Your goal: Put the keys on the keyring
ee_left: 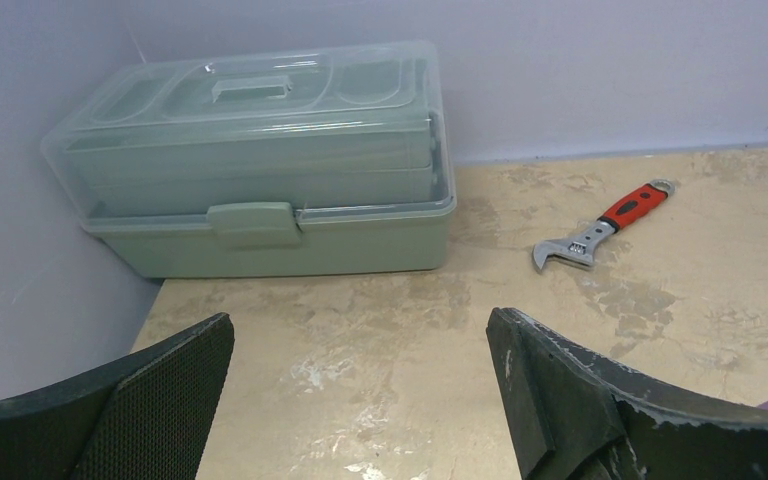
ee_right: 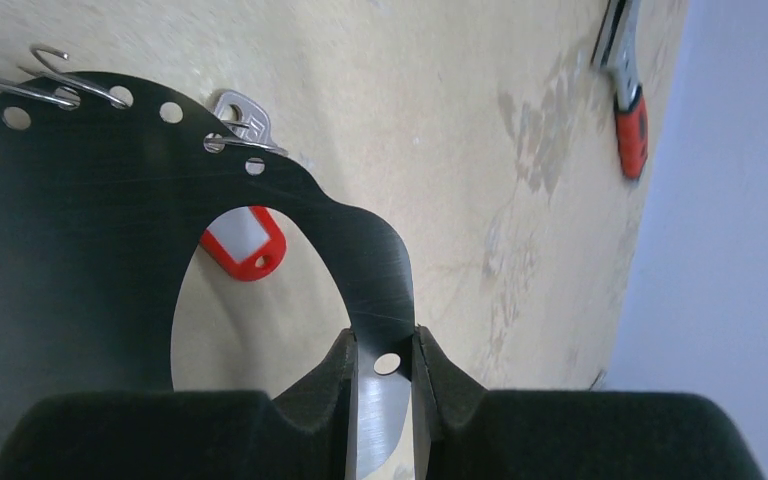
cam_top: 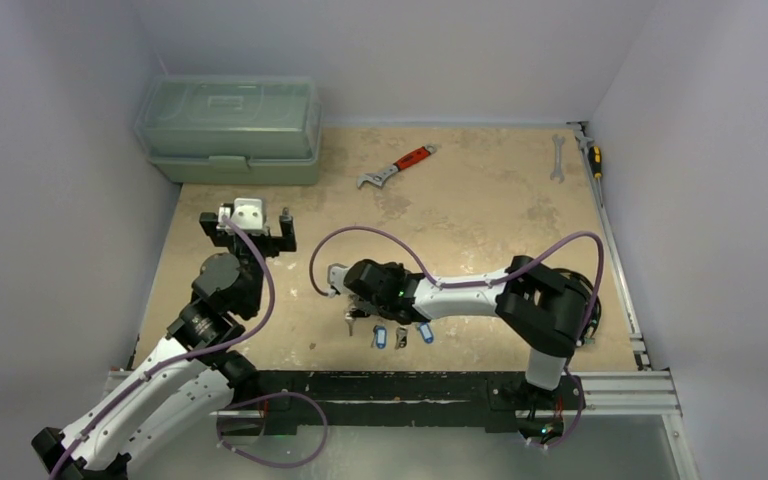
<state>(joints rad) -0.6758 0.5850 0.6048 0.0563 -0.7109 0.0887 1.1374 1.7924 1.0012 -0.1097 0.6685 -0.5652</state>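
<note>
My right gripper (ee_right: 385, 345) is shut on the edge of a flat black plate (ee_right: 80, 260) with small holes along its rim and a large opening. Thin silvery wire of the keyring (ee_right: 60, 85) threads through these holes. A silvery key (ee_right: 242, 112) lies beyond the plate, and a red tag (ee_right: 245, 243) shows through its opening. In the top view the right gripper (cam_top: 340, 290) reaches left over the near table. Keys with blue tags (cam_top: 380, 336) lie just in front of it. My left gripper (cam_top: 250, 232) is open and empty; in the left wrist view (ee_left: 360, 350) it hangs above bare table.
A green lidded toolbox (cam_top: 230, 130) stands at the back left; it also shows in the left wrist view (ee_left: 260, 160). A red-handled wrench (cam_top: 397, 168) lies at the back middle. A silver spanner (cam_top: 558, 158) and a screwdriver (cam_top: 592, 155) lie at the back right.
</note>
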